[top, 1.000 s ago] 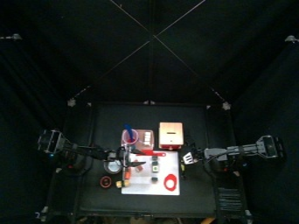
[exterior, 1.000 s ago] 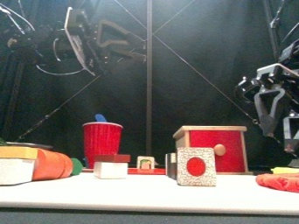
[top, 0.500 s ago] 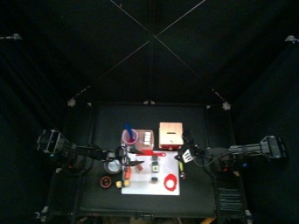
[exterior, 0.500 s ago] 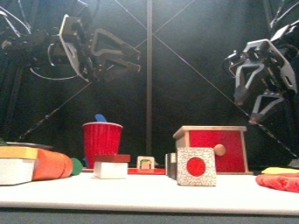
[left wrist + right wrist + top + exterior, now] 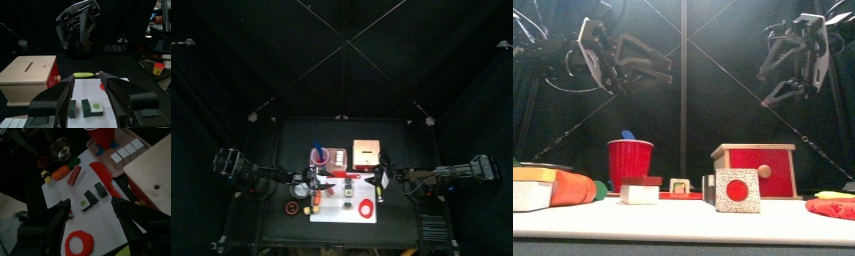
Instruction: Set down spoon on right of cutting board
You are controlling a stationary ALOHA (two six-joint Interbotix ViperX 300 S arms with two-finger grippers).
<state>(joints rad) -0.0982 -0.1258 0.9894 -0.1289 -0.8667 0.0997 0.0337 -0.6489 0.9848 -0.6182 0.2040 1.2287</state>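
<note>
The spoon stands in the red cup; only its blue end shows above the rim. From above, the cup is behind the white cutting board. My left gripper hangs open over the board's left part, and in the left wrist view its jaws stand wide over small blocks. At the board's right edge my right gripper is open and empty, high above the table. The right wrist view shows this gripper over the board.
A wooden box with a red front stands right of the cup. A red ring lies on the board. Small blocks, an orange piece and a metal bowl crowd the left side. A red thing lies far right.
My right arm has risen and swung inward, from the table's right side to the board's right edge. The left arm turned slightly, then held still. Both grippers stayed open.
</note>
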